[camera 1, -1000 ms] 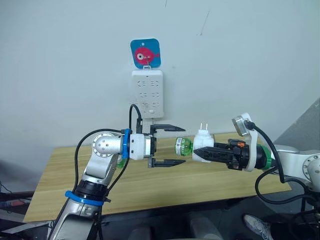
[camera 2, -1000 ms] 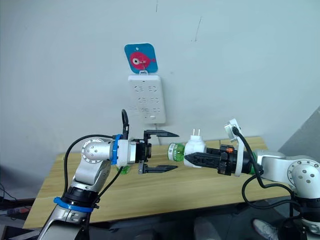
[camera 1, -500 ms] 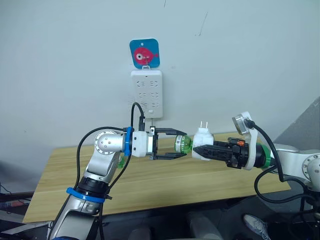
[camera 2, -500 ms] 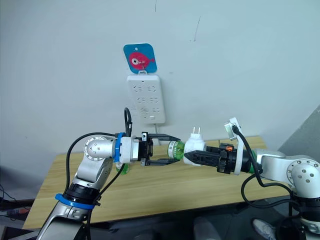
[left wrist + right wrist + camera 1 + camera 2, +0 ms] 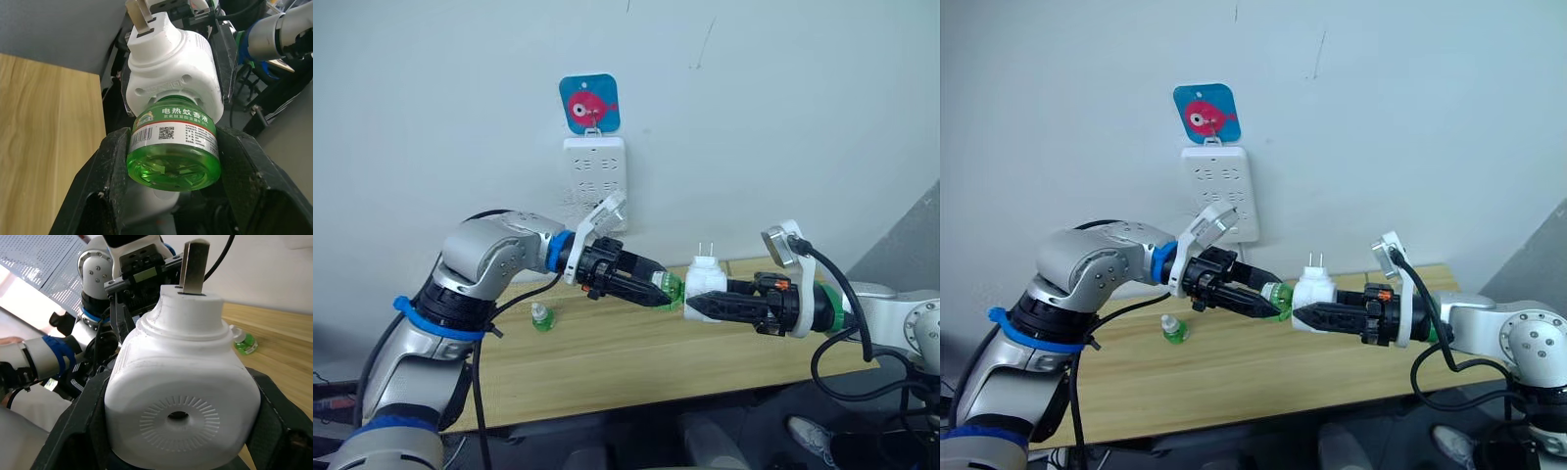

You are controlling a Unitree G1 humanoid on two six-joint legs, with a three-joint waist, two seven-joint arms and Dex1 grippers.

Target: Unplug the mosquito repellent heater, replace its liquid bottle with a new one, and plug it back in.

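L pincer (image 5: pixel 658 288) clamps green bottle (image 5: pixel 172 152); R pincer (image 5: pixel 697 306) grips heater (image 5: pixel 704 283), prongs up.

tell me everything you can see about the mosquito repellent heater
The mosquito repellent heater is a small, rounded, glossy white plastic unit with a round vent hole ringed by fine radial lines and two metal prongs pointing up. It is unplugged, held in the air above the wooden table by the right gripper. A green liquid bottle sits in its base, clamped by the left gripper.
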